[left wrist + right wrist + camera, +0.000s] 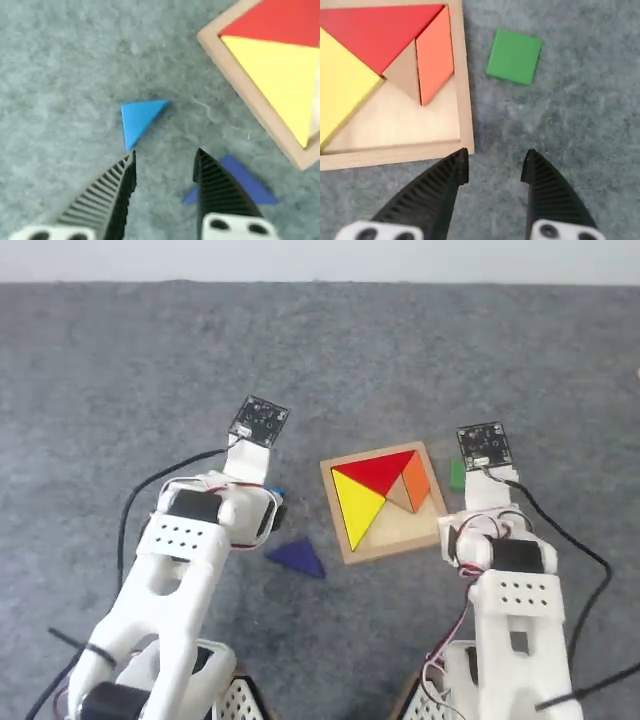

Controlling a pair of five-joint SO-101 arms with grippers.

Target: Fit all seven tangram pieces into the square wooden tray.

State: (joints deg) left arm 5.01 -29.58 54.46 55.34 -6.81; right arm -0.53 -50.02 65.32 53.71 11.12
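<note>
Closest to the near edge of the grey surface [150, 360], both arms hang over the work with nothing in hand. The left pincer [165, 159] is part open and empty, and the right pincer [496, 159] is also part open and empty. The step in hand looks like gathering the loose pieces. A dark blue triangle [297, 557] lies flat beside the left pincer, partly under one finger in the left wrist view. Just beyond the fingertips lies a small light blue triangle [139, 119], apart from them and the likelier target. To take it, the pincer would need to go forward and down until the fingers straddle the piece, then close across its thin edges. It would then have to be carried right to the tray and turned to suit a gap. Further in, about mid-surface, sits the square wooden tray [461, 75], with one right finger hanging over its near corner. Inside it, a yellow triangle [358, 505] lies along the left side. A red triangle [380, 472] meets it along the far side, and an orange parallelogram [416, 480] lies against the right wall. Between red and orange is a tan triangular patch [402, 75], and I cannot tell whether it is a piece or bare floor. The tray's near right part is bare wood. Beyond the right pincer, just outside the tray's right wall, a green square [514, 56] lies flat on the surface.
</note>
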